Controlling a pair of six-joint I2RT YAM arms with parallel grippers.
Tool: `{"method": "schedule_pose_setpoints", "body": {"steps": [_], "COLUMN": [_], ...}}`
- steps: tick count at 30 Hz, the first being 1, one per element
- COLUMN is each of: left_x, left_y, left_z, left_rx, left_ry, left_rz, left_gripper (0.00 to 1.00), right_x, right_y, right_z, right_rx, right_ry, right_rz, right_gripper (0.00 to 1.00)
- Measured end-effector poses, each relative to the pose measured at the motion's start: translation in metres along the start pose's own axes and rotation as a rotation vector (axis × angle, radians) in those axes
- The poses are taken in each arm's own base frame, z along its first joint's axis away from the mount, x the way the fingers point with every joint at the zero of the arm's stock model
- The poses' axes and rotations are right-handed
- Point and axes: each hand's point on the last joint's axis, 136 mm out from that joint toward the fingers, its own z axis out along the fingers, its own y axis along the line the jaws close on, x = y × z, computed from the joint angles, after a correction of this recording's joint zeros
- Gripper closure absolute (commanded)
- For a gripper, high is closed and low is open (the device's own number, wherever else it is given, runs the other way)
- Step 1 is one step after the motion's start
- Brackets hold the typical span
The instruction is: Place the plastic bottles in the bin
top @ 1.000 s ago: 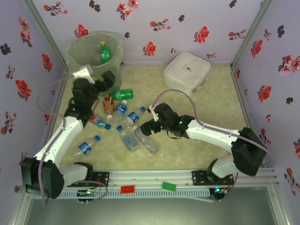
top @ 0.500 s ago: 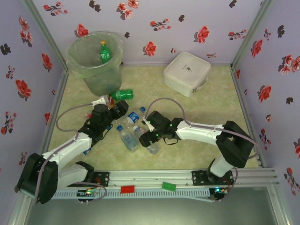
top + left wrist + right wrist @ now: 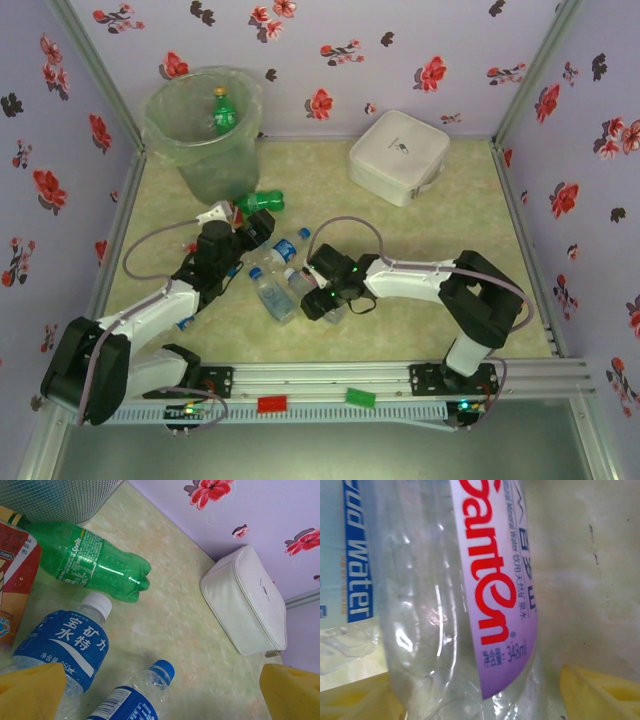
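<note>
Lilac walls printed with red flowers close in a pale green marbled counter [image 3: 440, 290]. In the far left corner stands the bin [image 3: 215, 165], a translucent pale-green bucket lined with a clear bag. A yellow-capped green bottle [image 3: 223, 110] sits inside it. A white square box [image 3: 398, 155] rests toward the far right, well apart from the bin.

Just in front of the bin a Sprite bottle [image 3: 262, 202] lies on its side on the counter. Nearer the arms, several clear bottles with blue labels lie scattered between the two pincers.

The left pincer [image 3: 160, 692] is well above the left part of this cluster, spread wide and holding nothing. Its wrist view shows a white-capped bottle [image 3: 65, 647] with a blue label running under the left yellow fingertip [image 3: 30, 690]. A blue-capped bottle [image 3: 135, 700] lies in the gap between the fingers. An orange-red labelled bottle [image 3: 12, 580] shows at the left edge of that view, beside the Sprite bottle.

The right pincer [image 3: 477, 700] is down at the counter with its jaws apart. A clear Ganten bottle [image 3: 420, 605], its white and purple label printed in red, lies between them. A strip of bare counter shows between this bottle and the right finger [image 3: 600, 695], so the grip is not closed. A blue-lettered bottle [image 3: 355, 555] lies just beside the Ganten bottle.
</note>
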Motion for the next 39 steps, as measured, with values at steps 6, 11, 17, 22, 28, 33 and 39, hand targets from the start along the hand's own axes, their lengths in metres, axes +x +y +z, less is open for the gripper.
{"method": "schedule_pose_setpoints", "body": {"steps": [6, 11, 17, 22, 28, 33, 39], "left_x": [0.0, -0.002, -0.001, 0.001, 0.0, 0.006, 0.033], "left_y": [0.001, 0.001, 0.001, -0.006, -0.045, -0.077, -0.09], "left_z": [0.0, 0.0, 0.0, 0.002, 0.0, -0.004, 0.006], "left_rx": [0.001, 0.0, -0.001, 0.02, 0.118, 0.196, 0.224], "left_ry": [-0.006, -0.015, -0.013, 0.003, 0.025, 0.05, 0.118], "left_rz": [-0.018, -0.026, -0.034, -0.033, -0.024, -0.01, 0.011], "left_gripper": [0.0, 0.0, 0.0, 0.0, 0.0, 0.0, 0.0], "right_x": [-0.001, -0.002, -0.018, -0.05, -0.087, -0.112, -0.127], "right_y": [-0.004, -0.003, 0.004, -0.002, -0.012, -0.008, 0.003], "right_z": [0.001, 0.0, -0.026, -0.056, -0.075, -0.091, -0.102], "right_rx": [0.022, 0.016, -0.02, -0.045, -0.079, -0.127, -0.183], "right_ry": [-0.005, -0.023, -0.126, -0.264, -0.405, -0.494, -0.555], "right_rz": [0.002, 0.011, 0.017, 0.051, 0.118, 0.121, 0.11], "right_gripper": [0.36, 0.51, 0.54, 0.54, 0.54, 0.54, 0.54]}}
